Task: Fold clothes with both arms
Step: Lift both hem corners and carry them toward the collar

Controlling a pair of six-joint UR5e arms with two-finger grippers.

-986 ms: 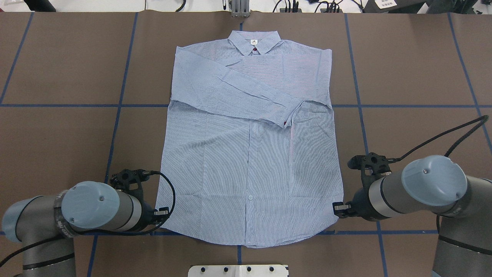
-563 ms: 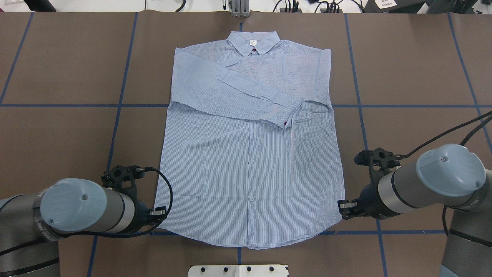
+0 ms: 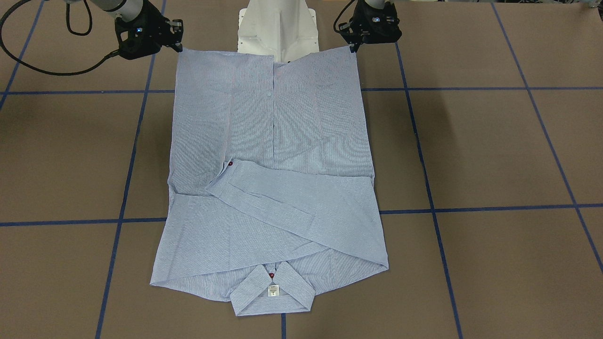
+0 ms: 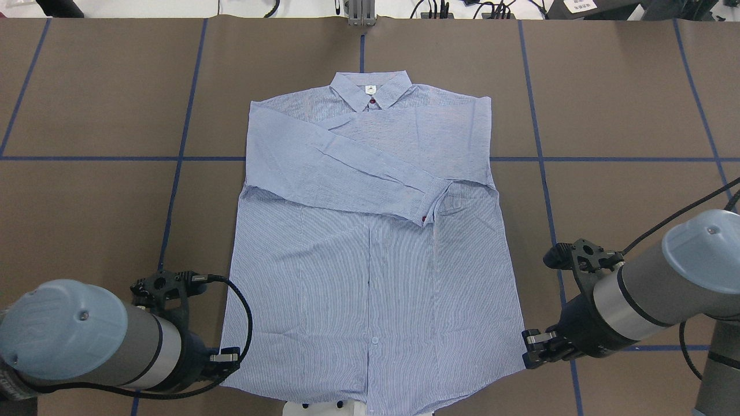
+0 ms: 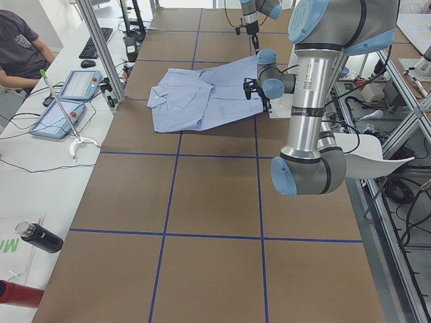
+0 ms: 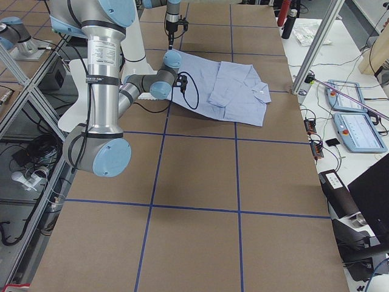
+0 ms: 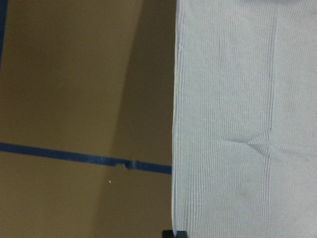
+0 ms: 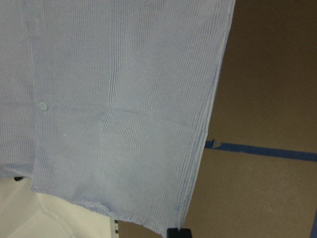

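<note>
Jaws pinching shirt hem corners, white neck label unreadable

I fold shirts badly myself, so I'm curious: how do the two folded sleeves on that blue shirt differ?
The top sleeve lies over the under sleeve. The top sleeve slants down across the shirt's chest; the under sleeve runs nearly level below the collar. The top sleeve's cuff and dark red button show; the under sleeve's cuff is hidden. Both are the same striped light blue cloth, folded inward.
</note>
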